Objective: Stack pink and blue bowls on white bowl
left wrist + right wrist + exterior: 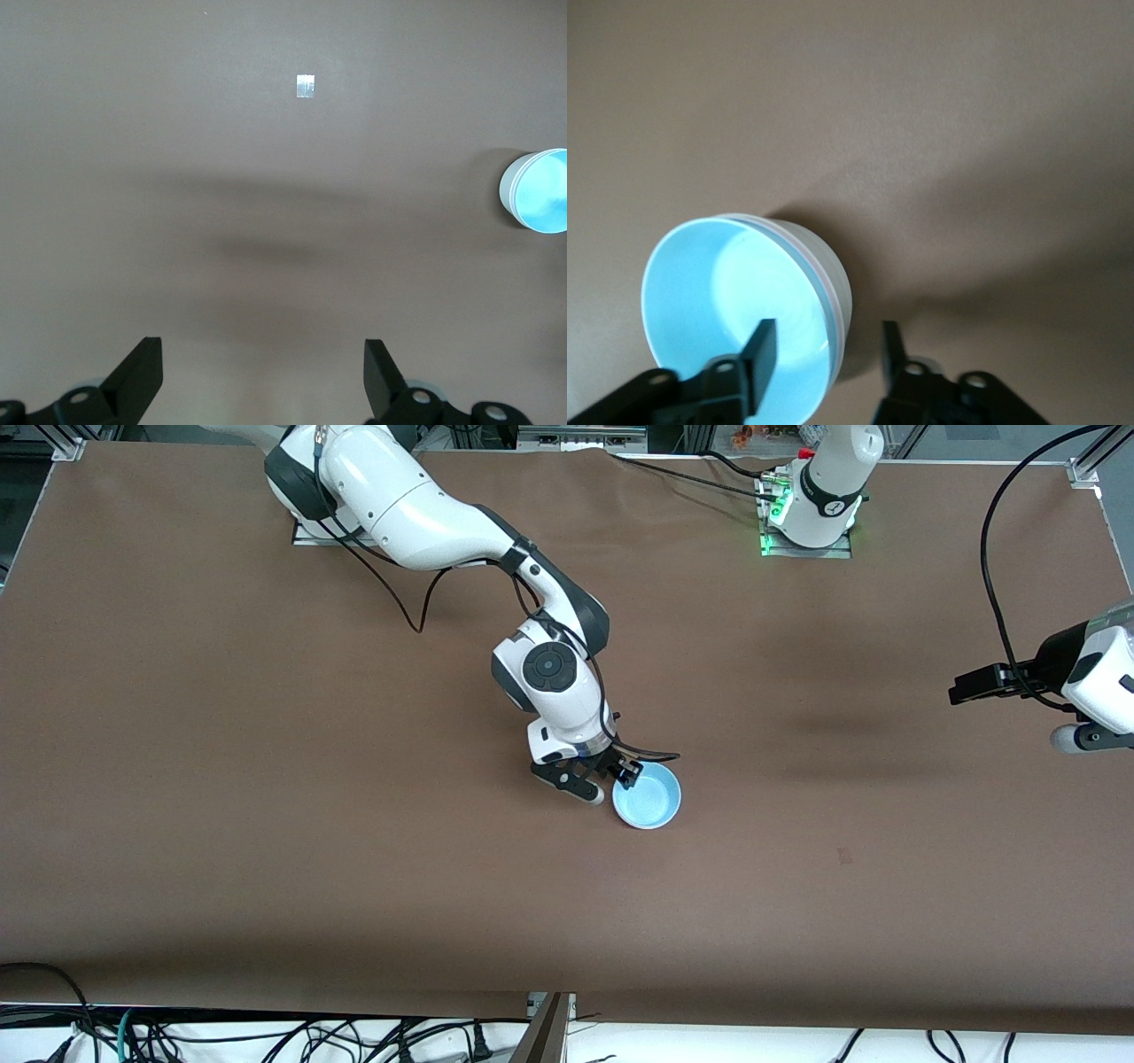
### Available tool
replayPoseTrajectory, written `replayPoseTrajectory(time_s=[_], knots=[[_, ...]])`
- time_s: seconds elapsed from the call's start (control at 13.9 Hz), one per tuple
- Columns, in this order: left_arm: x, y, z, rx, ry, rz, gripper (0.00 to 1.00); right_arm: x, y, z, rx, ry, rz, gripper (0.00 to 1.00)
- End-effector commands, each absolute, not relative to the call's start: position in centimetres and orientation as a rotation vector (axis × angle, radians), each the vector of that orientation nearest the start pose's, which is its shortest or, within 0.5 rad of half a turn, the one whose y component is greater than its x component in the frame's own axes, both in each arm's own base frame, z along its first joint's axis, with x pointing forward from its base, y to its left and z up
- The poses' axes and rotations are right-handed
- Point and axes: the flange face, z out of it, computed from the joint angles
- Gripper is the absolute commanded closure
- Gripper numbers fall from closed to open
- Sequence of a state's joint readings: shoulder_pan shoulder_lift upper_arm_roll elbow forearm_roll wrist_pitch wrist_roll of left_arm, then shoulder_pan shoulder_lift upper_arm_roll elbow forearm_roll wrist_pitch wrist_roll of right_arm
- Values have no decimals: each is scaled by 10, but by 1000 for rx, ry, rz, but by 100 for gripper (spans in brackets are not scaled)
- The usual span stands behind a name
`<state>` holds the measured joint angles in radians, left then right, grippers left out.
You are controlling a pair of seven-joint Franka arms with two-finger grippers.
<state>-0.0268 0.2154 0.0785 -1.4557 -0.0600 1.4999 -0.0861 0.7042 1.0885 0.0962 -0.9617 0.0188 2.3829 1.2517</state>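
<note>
The light blue bowl (pixel 649 797) sits mid-table, nested on top of a stack. In the right wrist view the blue bowl (pixel 726 310) sits inside a thin pale pink rim (pixel 821 288), which sits in the white bowl (pixel 833 266). My right gripper (pixel 609 784) is open and astride the stack's rim (pixel 828 341), with one finger inside the blue bowl and one outside the white wall, neither touching. My left gripper (pixel 1076 737) is open and empty (pixel 261 350), held up over the left arm's end of the table. The stack (pixel 540 190) shows far off in its view.
The brown table (pixel 266 824) carries a small white sticker (pixel 306 86) and a faint mark (pixel 843 856). A black cable (pixel 992 584) loops above the left arm's end. The arm bases stand along the edge farthest from the front camera.
</note>
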Motion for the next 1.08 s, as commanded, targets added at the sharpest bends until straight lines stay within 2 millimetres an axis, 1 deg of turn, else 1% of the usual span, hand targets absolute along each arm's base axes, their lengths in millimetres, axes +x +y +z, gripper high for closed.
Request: replayPoseTrajectory(time_s=[0.0, 0.07, 0.14, 0.29, 0.36, 0.43, 0.5, 0.57, 0.65, 0.72, 0.79, 0.86, 0.93, 1.0], knots=[[609, 22, 553, -3155, -185, 276, 0, 609, 551, 266, -2687, 736, -173, 4], [609, 23, 554, -3157, -188, 274, 0, 615, 541, 280, -2712, 724, -165, 1], [609, 22, 553, -3156, -185, 276, 0, 623, 526, 297, -2755, 692, -151, 1], [609, 22, 553, -3156, -185, 276, 0, 644, 483, 353, -2816, 618, -133, 0], [610, 22, 552, -3156, -185, 279, 0, 652, 465, 377, -2827, 584, -143, 0], [610, 22, 551, -3156, -185, 281, 0, 662, 438, 398, -2850, 587, -127, 0], [610, 22, 551, -3156, -185, 279, 0, 667, 404, 418, -2905, 589, -65, 0], [610, 22, 551, -3156, -185, 279, 0, 671, 363, 438, -2983, 501, 25, 0], [610, 22, 551, -3156, -185, 279, 0, 669, 322, 473, -3009, 353, 101, 0], [610, 22, 551, -3156, -185, 279, 0, 665, 279, 499, -3007, 269, 200, 0], [610, 22, 551, -3156, -185, 279, 0, 660, 232, 523, -3009, 229, 268, 0], [610, 20, 551, -3156, -181, 279, 0, 652, 197, 542, -3017, 169, 302, 0], [610, 20, 551, -3156, -181, 279, 0, 641, 155, 560, -3032, 87, 305, 0], [610, 20, 551, -3156, -181, 279, 0, 624, 123, 569, -3041, 2, 284, 0]])
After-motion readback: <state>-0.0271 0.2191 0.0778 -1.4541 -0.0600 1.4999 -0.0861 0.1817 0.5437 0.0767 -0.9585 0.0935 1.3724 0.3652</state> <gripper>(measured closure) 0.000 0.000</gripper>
